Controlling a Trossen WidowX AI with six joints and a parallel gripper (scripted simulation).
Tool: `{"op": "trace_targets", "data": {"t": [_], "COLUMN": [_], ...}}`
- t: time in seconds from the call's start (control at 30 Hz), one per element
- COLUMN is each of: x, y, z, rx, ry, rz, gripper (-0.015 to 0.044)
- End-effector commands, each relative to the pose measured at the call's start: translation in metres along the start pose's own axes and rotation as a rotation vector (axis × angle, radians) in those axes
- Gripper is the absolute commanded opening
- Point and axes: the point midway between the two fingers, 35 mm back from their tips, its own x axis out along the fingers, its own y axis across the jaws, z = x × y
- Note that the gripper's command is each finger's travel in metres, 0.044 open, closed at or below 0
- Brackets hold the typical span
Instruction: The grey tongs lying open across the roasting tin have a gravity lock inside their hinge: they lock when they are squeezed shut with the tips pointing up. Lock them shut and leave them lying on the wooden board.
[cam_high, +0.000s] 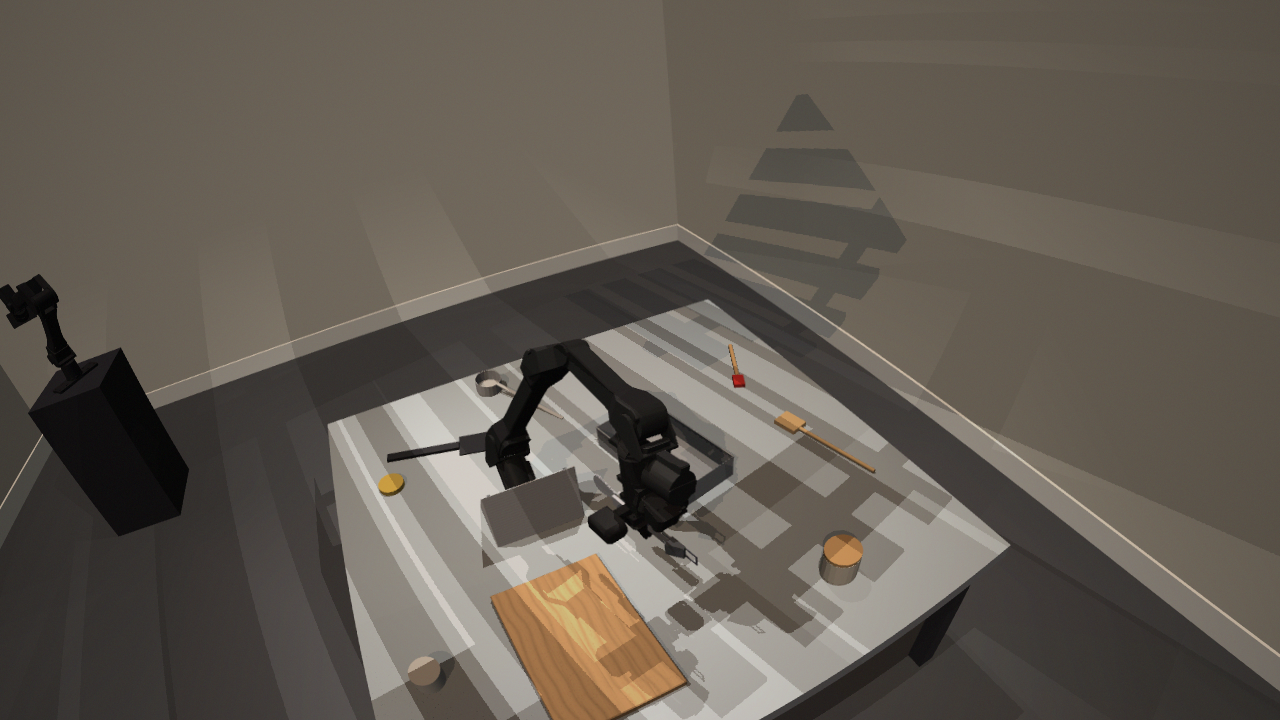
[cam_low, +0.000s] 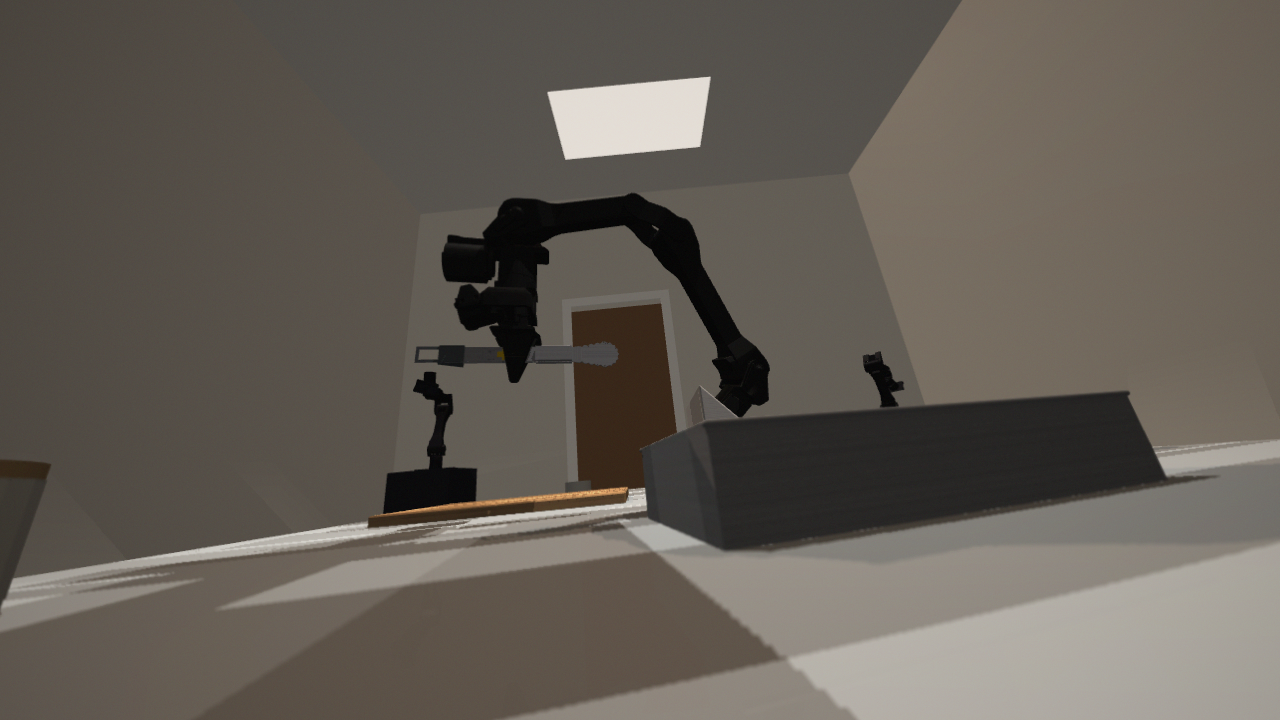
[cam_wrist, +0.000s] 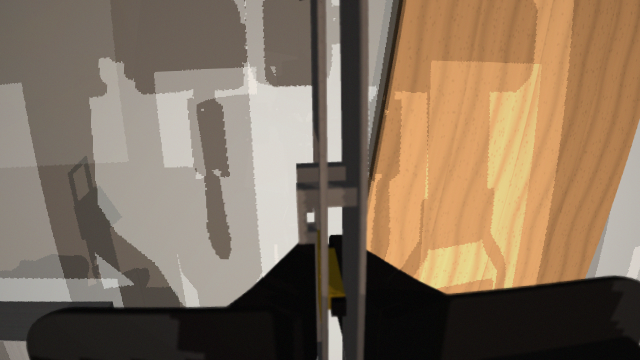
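Observation:
My gripper (cam_low: 514, 372) (cam_wrist: 323, 249) points down and is shut on the grey tongs (cam_high: 677, 548) (cam_low: 554, 354) (cam_wrist: 354, 125), held in the air at their middle. The tongs lie about level in the exterior view, ring end at left, scalloped tips at right. In the wrist view their two arms run nearly parallel with a narrow gap; whether the lock is engaged cannot be seen. The wooden board (cam_high: 572, 640) (cam_low: 501, 514) (cam_wrist: 590, 150) is lower down, off to one side of the gripper. The roasting tin (cam_high: 718, 476) (cam_low: 913, 474) stands behind the arm in the top view.
A grey slanted panel (cam_high: 532, 508) stands between the arm's base and the board. A wooden-topped can (cam_high: 841, 565) stands right; a pale-topped cylinder (cam_high: 424, 671) is left of the board. A yellow disc (cam_high: 391, 484), small pot (cam_high: 488, 385), red-headed brush (cam_high: 737, 380) and wooden spatula (cam_high: 790, 420) lie farther out.

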Motion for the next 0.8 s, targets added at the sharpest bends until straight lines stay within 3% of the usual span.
{"op": "trace_targets", "data": {"t": [0.0, 0.77], "x": [-0.003, -0.002], "y": [-0.011, -0.064], "z": [0.005, 0.012], "rx": [0.166, 1.056], "ry": [-0.014, -0.014], "rz": [-0.001, -0.001], "gripper": [-0.0150, -0.0150]}}
